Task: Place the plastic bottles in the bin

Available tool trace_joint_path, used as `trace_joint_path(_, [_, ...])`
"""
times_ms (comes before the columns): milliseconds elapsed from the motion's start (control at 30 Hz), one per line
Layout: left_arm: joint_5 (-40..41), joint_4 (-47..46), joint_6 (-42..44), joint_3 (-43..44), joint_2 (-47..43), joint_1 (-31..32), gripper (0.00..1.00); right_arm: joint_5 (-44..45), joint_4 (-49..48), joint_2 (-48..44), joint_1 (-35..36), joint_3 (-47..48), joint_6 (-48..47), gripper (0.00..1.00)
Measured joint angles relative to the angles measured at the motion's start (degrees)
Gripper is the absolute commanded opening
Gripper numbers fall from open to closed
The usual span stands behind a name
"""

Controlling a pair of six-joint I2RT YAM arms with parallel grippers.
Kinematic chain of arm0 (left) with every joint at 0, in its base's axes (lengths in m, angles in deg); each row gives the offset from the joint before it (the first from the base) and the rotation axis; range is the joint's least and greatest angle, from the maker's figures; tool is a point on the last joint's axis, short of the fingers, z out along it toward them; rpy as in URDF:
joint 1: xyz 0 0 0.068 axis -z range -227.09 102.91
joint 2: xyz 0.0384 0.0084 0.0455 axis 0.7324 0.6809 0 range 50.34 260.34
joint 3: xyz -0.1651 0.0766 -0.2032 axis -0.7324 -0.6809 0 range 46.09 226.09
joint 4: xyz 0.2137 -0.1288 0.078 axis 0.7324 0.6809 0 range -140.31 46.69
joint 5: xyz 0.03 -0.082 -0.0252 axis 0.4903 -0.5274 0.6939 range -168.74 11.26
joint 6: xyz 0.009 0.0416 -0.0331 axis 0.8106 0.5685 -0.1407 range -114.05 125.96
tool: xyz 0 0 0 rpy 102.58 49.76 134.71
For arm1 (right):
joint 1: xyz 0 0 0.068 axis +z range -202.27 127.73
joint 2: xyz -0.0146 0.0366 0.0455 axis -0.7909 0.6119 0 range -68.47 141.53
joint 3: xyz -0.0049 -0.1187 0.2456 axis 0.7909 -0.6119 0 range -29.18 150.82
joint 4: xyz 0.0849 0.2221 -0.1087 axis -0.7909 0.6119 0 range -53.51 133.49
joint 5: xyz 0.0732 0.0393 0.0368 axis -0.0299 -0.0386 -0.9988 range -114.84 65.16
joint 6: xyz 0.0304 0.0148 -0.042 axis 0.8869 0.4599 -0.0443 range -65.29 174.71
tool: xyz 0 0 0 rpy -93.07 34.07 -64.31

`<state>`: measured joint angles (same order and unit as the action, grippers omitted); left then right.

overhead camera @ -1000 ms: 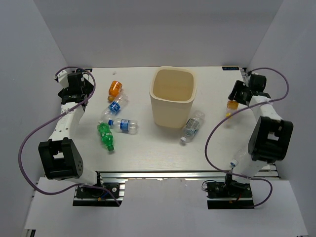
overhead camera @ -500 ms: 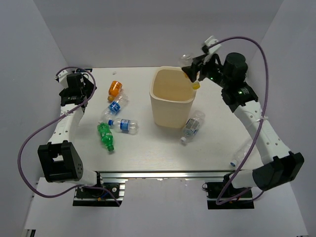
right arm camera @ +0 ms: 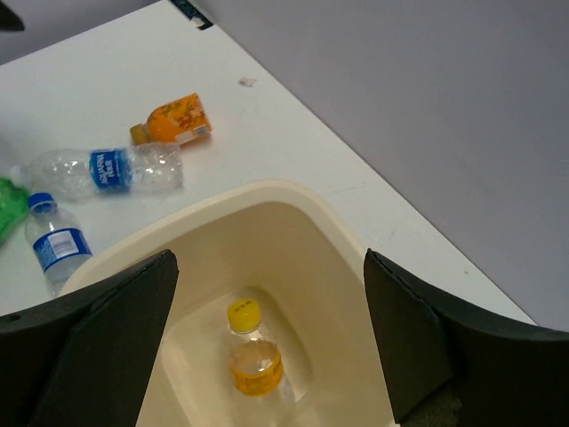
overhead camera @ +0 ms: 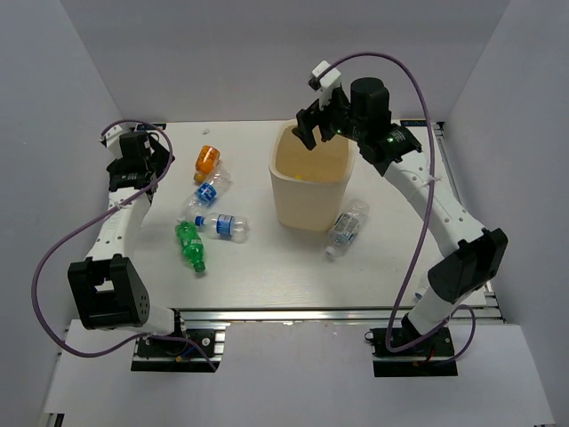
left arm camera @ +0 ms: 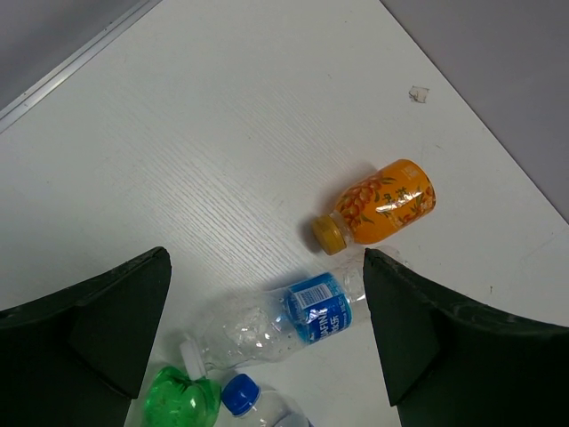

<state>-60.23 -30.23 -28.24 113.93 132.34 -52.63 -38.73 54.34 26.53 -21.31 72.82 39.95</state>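
Right gripper hangs over the bin, dark fingers spread wide, nothing between them. Bin is tall cream-beige plastic with smooth matte walls, a rounded-square rim and a taper toward the base; it stands mid-table toward the far edge. Inside on its floor lies a small clear bottle with an orange-yellow label and a yellow cap. Left gripper is also spread and empty, above the far-left of the table. On the table left of the bin: a stubby orange juice bottle on its side with a yellow cap and a glossy label with a fruit print. Just nearer lies a crumpled clear bottle with a white cap and a blue wrap label; the white lettering is too small to read. Then a clear bottle with blue cap and blue label, and a green bottle, ribbed and translucent, its base close to that blue cap. One more clear bottle lies right of the bin, close to its base, white cap toward the near edge. All lie flat. The table is white with a faint wood grain; an aluminium rail runs along the near edge. Plain grey walls on three sides, purple cables on both arms, and a small scrap near the back wall.
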Motion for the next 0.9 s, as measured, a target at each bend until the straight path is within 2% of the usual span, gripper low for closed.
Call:
trace_joint_path(200, [-1.1,-0.8,0.7,0.0,-0.3,0.0,0.98,10.3,0.6,-5.2,-0.5,0.2,5.5,0.89])
trace_joint_path(300, [-1.7,-1.0,0.8,0.0,-0.3,0.0,0.98,15.1,1.5,-10.5,-2.8,-2.8,10.9,0.89])
trace_joint_path(400, [-2.8,-1.3,0.9,0.1,-0.2,0.0,0.98,18.3,1.8,-18.3,-9.5,-10.7,18.8,0.89])
trace_joint_path(533, [-3.9,-1.6,1.1,0.4,0.2,0.0,0.98,23.6,2.1,-29.9,-18.8,-26.7,29.6,0.89])
trace_joint_path(700, [-5.0,-2.6,1.3,0.4,0.3,0.0,0.98,26.4,5.3,-38.4,-21.3,-41.6,38.6,0.89])
trace_joint_path(900, [-5.6,-2.6,1.4,0.4,0.3,0.0,0.98,24.2,5.8,-37.1,-21.5,-48.6,45.3,0.89])
